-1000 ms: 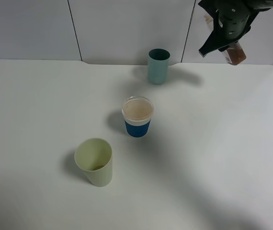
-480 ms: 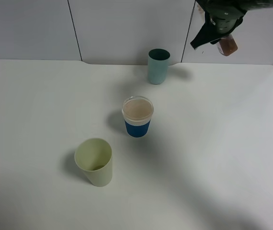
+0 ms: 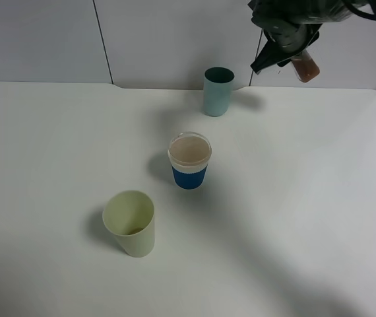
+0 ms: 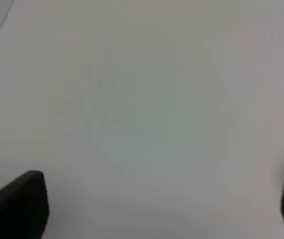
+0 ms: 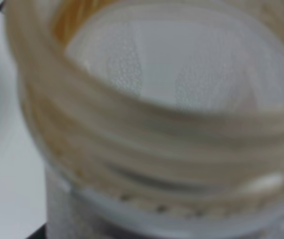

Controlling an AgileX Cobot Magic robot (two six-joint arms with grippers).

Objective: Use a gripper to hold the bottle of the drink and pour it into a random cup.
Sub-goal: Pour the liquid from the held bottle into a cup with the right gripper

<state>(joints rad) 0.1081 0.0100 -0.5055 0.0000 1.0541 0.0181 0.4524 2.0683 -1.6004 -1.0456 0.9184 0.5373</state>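
The bottle of the drink [image 3: 305, 68] is hanging in the air over the far edge of the table [image 3: 320, 198]. It is sitting right of the teal cup [image 3: 218, 91] and higher than its rim, not over it. It is tilting, with brown liquid lying in its lower end. The right gripper [image 3: 293, 54] is pinching it between its fingers, and the dark arm is reaching in from the top right. The right wrist view is showing only the threaded neck [image 5: 157, 149], blurred. Only the left wrist view is showing the left gripper [image 4: 157, 204], its fingers [image 4: 20, 204] spreading wide over bare table. The blue-sleeved cup [image 3: 189, 160] and the pale green cup [image 3: 130, 222] are standing nearer, well apart from the bottle.
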